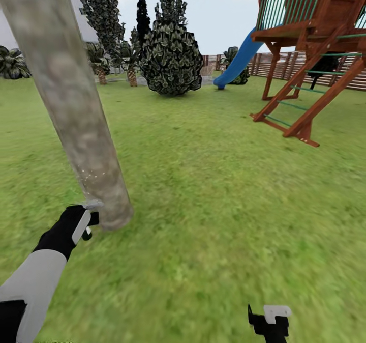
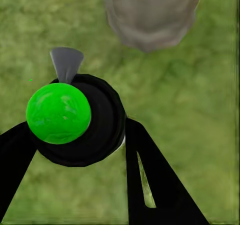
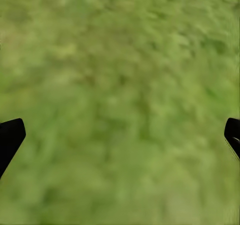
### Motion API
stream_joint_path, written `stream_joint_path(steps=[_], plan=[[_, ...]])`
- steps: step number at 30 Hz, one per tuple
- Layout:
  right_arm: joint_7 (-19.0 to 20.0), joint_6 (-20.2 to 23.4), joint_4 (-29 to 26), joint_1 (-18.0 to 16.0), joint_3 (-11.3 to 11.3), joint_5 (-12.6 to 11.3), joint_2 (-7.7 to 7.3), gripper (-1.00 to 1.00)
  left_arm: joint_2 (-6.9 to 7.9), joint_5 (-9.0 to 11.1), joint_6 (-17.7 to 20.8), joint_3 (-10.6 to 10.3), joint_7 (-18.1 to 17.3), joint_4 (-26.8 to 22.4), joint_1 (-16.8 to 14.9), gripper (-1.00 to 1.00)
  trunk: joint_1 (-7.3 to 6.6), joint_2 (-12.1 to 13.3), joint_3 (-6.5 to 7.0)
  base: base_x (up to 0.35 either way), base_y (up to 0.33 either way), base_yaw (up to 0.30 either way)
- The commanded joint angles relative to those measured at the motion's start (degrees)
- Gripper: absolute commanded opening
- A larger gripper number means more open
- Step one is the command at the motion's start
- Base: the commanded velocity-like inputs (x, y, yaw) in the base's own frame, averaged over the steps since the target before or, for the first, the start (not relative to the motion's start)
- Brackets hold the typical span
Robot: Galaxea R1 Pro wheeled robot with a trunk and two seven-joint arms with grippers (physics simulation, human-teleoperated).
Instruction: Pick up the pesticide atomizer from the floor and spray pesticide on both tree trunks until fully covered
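Left gripper (image 1: 87, 225) sits low at near left, right beside the base of the tree trunk (image 1: 71, 104), fingers clamped on the pesticide atomizer (image 2: 80, 120). From the left wrist, the atomizer is a round black body with a bright green cap and a grey nozzle pointing toward the trunk foot (image 2: 150, 15). Trunk leans in the head view and shows pale pesticide specks (image 1: 96, 176) low down, near its base. Right gripper (image 1: 269, 320) is at the near edge, right of centre, over bare grass floor (image 1: 213, 205); its fingers (image 3: 10, 137) are spread wide with nothing between them. Far right: wooden play tower (image 1: 315, 43) with blue slide (image 1: 239, 60). Far centre: round bush (image 1: 170, 60), slat fence (image 1: 284, 63) behind.
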Motion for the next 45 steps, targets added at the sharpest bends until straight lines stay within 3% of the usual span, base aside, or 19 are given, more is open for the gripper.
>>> stream_joint_path(steps=[1, 3, 7, 9, 15, 20, 23, 25, 28, 36, 42, 45], plan=[[-0.28, -0.04, -0.05, 0.01, 0.48, -0.28, -0.01, 1.0, -0.73, 0.07, 0.11, -0.01, 0.49, 1.1, -0.05, -1.0, 0.0, -0.02, -0.05, 0.16, -0.251, 0.275], [-0.28, -0.04, -0.05, 0.01, 0.53, -0.28, -0.01, 1.0, -1.73, 0.16, -0.27, -0.02, 0.42, 3.96, -0.05, -1.0, 0.0, -0.02, -0.05, 0.155, -0.251, 0.277], [-0.28, -0.04, -0.05, 0.01, 0.54, -0.25, -0.01, 1.0, -2.26, -0.06, -0.38, -0.07, 0.18, 5.06, -0.05, -1.0, 0.0, -0.02, -0.05, 0.152, -0.251, 0.277], [-0.28, -0.04, -0.05, 0.01, 0.55, -0.24, -0.01, 1.0, -3.65, -0.15, -0.38, -0.09, 0.17, 4.99, -0.05, -1.0, 0.0, -0.02, -0.05, 0.166, -0.249, 0.273], [-0.28, -0.05, -0.02, 0.01, 0.54, -0.2, -0.09, 1.0, -3.38, -0.26, -0.38, -0.14, 0.12, 4.03, -0.2, -1.0, 0.0, -0.02, -0.05, 0.205, -0.146, 0.057], [-0.28, -0.04, -0.03, 0.01, 0.47, -0.2, -0.16, 1.0, -4.39, 0.09, -0.23, -0.18, 0.04, 3.95, -1.41, -1.0, 0.0, -0.02, -0.05, 0.013, -0.006, 0.0], [-0.28, -0.04, -0.02, 0.01, 0.47, -0.2, -0.18, 1.0, -3.67, -0.12, 0.17, -0.19, -2.97, 4.59, -2.87, -1.0, 0.0, -0.02, -0.05, 0.0, 0.0, 0.0], [-0.28, -0.04, -0.03, 0.01, 0.47, -0.2, -0.18, 1.0, -1.63, -0.48, 0.48, -0.24, -5.37, 4.37, -3.42, -1.0, 0.0, -0.02, -0.05, 0.0, 0.0, 0.0], [-0.28, -0.04, -0.02, 0.01, 0.47, -0.2, -0.18, 1.0, 1.81, -0.25, 0.76, -0.23, -6.17, 3.99, -3.49, -1.0, 0.0, -0.02, -0.05, 0.0, 0.0, 0.0], [-0.28, -0.04, -0.05, 0.01, 0.53, -0.28, -0.09, 1.0, 0.77, -0.44, -0.31, -0.54, -5.86, 4.88, -2.28, -1.0, 0.0, -0.02, -0.05, 0.0, -0.156, 0.088], [-0.28, -0.12, -0.05, 0.01, 0.48, -0.28, -0.16, 1.0, -0.89, -0.51, -0.38, -0.55, -5.73, 5.01, -2.25, -1.0, 0.0, -0.02, -0.05, 0.007, -0.274, 0.117], [-0.28, -0.13, -0.05, 0.01, 0.47, -0.28, -0.18, 1.0, -0.82, -0.6, -0.47, -0.5, -5.69, 6.9, -1.97, -1.0, 0.0, -0.02, -0.05, 0.168, -0.242, 0.001]])
